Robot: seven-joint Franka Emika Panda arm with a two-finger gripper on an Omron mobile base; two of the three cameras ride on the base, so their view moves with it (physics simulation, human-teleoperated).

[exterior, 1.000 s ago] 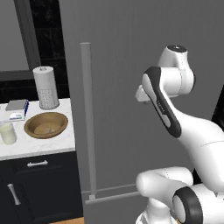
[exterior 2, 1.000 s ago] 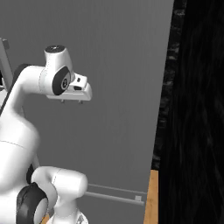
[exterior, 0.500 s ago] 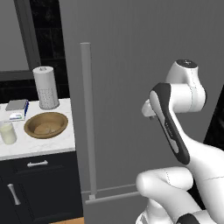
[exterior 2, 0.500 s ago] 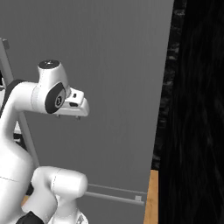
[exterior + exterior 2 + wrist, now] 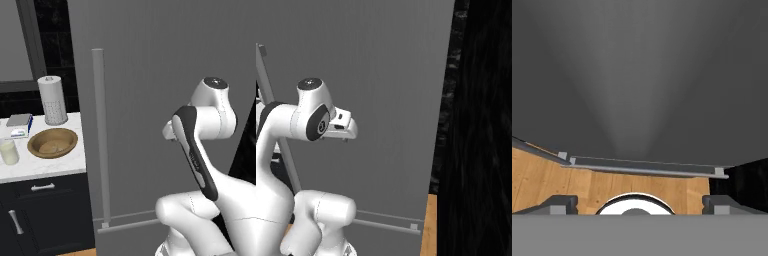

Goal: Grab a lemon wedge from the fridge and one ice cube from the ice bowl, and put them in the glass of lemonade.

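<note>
Fridge [image 5: 150, 100] door shut, fills centre/right of left base view w/ its long bar handle [image 5: 100, 140] at centre-left. Gripper [image 5: 640, 202] at bottom of hand view faces the door, jaws spread wide, nothing btwn them. Ice bowl [image 5: 52, 143] & glass of lemonade [image 5: 8, 151] sit on counter [image 5: 45, 165], left edge; lemon wedge can't be seen.
</note>
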